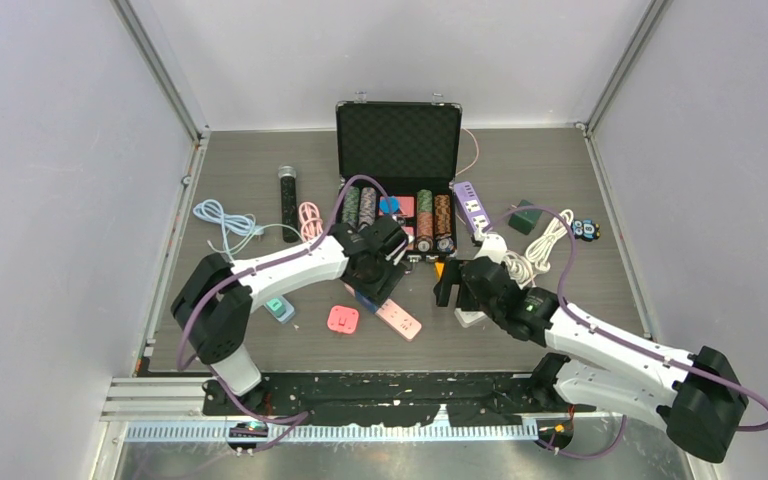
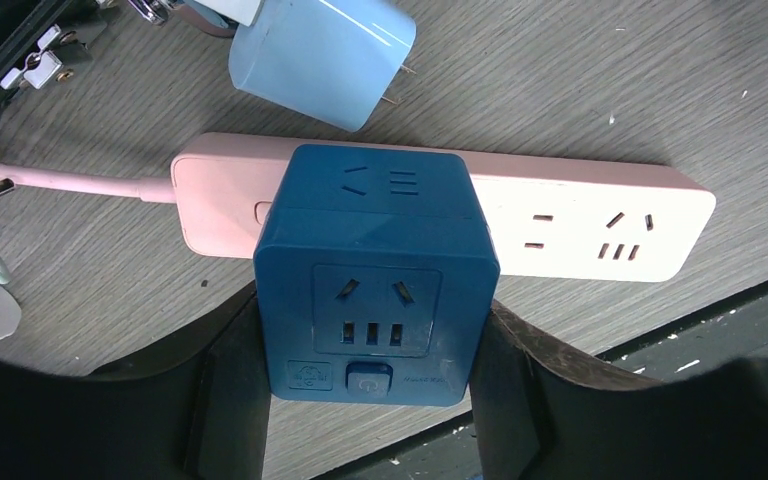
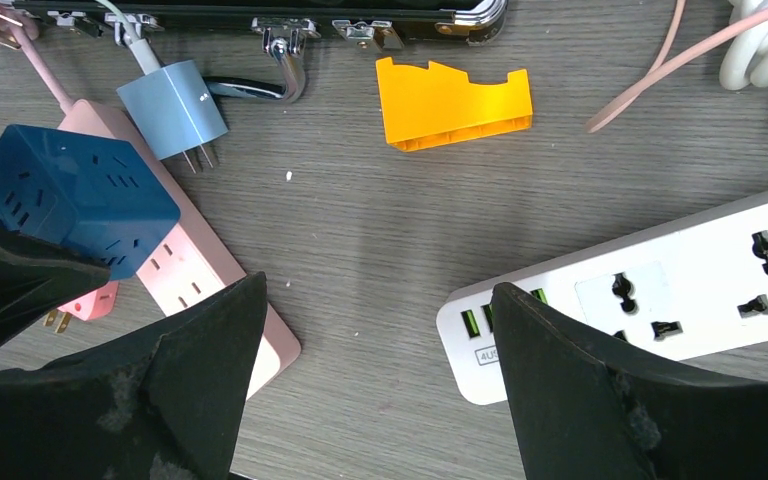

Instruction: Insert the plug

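My left gripper point(image 2: 375, 350) is shut on a dark blue cube socket adapter point(image 2: 375, 270) and holds it on top of the pink power strip point(image 2: 580, 225), over the strip's cord end. Whether its pins are in the strip is hidden. The adapter point(image 3: 65, 205) and pink strip point(image 3: 195, 270) also show in the right wrist view, and in the top view the strip point(image 1: 395, 318) lies below my left gripper point(image 1: 372, 268). My right gripper point(image 3: 375, 300) is open and empty above bare table, between the pink strip and a white power strip point(image 3: 660, 290).
A light blue charger plug point(image 2: 325, 55) lies just beyond the pink strip. An orange block point(image 3: 453, 100) and an open black case point(image 1: 398, 150) with chip stacks lie further back. A pink plug point(image 1: 343, 318), teal plug point(image 1: 280, 309), purple strip point(image 1: 472, 205) and coiled cables point(image 1: 540, 250) surround.
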`<control>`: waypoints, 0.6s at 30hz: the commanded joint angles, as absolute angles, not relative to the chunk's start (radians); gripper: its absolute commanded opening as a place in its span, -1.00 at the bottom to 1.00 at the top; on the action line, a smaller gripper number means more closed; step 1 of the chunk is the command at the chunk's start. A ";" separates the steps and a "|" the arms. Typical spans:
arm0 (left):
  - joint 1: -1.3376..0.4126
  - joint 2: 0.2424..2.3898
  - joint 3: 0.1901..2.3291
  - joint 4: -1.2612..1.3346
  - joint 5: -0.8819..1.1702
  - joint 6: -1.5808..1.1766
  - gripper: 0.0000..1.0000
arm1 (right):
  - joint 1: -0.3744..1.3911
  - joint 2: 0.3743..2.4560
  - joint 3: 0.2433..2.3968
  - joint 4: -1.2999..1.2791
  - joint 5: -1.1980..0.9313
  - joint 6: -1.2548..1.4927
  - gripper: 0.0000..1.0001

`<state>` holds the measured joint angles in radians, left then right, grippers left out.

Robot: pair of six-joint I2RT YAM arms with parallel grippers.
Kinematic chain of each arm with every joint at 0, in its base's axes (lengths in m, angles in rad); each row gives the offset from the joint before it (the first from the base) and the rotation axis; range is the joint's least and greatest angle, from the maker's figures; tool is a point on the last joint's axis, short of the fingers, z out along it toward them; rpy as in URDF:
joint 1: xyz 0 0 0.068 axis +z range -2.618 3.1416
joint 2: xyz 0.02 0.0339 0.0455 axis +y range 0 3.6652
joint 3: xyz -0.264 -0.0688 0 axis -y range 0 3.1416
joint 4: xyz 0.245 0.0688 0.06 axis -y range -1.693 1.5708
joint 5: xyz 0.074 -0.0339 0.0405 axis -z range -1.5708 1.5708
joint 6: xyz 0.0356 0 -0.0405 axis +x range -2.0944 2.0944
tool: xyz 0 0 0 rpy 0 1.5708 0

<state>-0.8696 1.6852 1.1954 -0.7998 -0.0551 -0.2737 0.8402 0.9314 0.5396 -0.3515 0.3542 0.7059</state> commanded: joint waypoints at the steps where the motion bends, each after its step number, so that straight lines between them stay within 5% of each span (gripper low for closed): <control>1: -0.851 1.771 1.068 -0.829 -0.178 -0.294 -1.00 | 0.837 0.943 0.554 -0.305 0.357 0.716 0.74; 18: -0.746 1.677 1.054 -0.952 -0.289 -0.300 -1.00 | 0.836 0.971 0.560 -0.285 0.337 0.716 0.73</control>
<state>-0.7998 1.6180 1.1240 -0.7490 -0.0830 -0.2890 0.8402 0.9699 0.5396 -0.3187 0.3336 0.7071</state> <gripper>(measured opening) 0.597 0.868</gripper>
